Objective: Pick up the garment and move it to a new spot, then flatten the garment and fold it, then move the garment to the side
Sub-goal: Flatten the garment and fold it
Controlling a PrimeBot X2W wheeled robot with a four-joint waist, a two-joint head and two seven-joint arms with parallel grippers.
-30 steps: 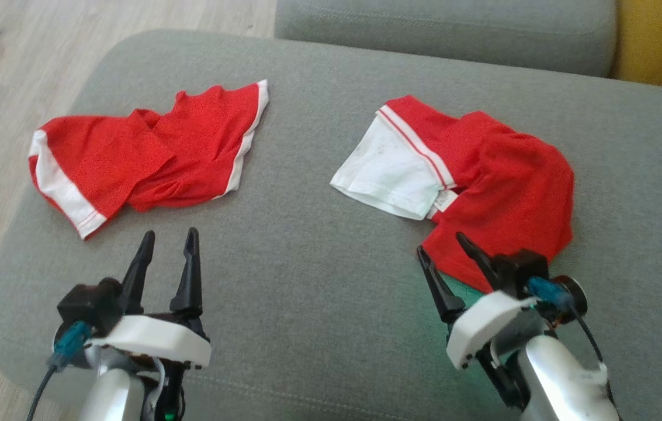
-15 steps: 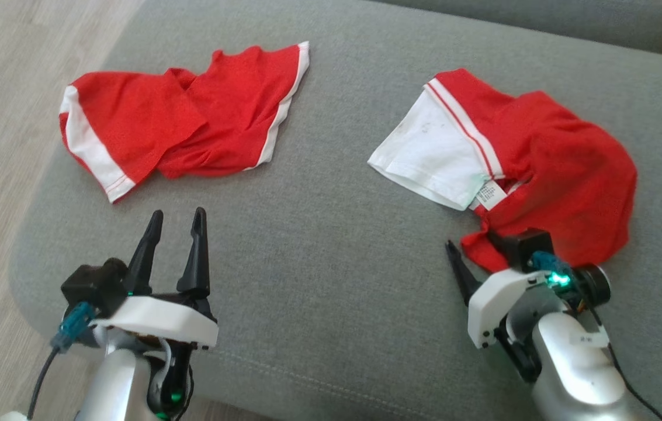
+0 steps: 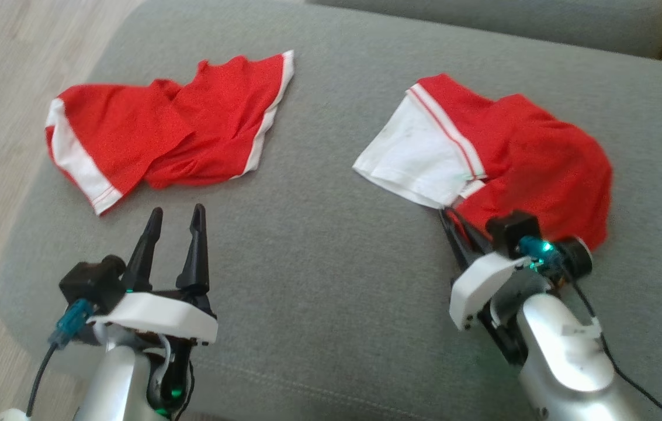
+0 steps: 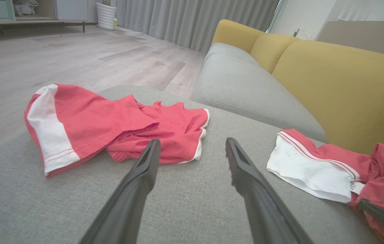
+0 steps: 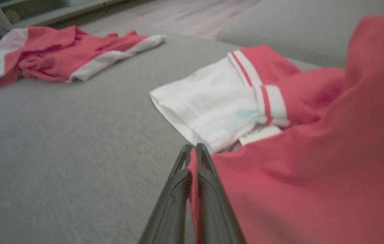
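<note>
I can't read any writing from here. The one thing that carries print is a small white label on the garment, tucked at the edge where its white band meets the red cloth. In the right wrist view I make out faint dark marks on that label, but they are too blurred to spell. In the left wrist view and the head view the label is too small to read.

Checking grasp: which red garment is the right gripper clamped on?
The crumpled red fabric garment with the broad white panel, on the robot's right; the right gripper pinches its red edge.
</note>
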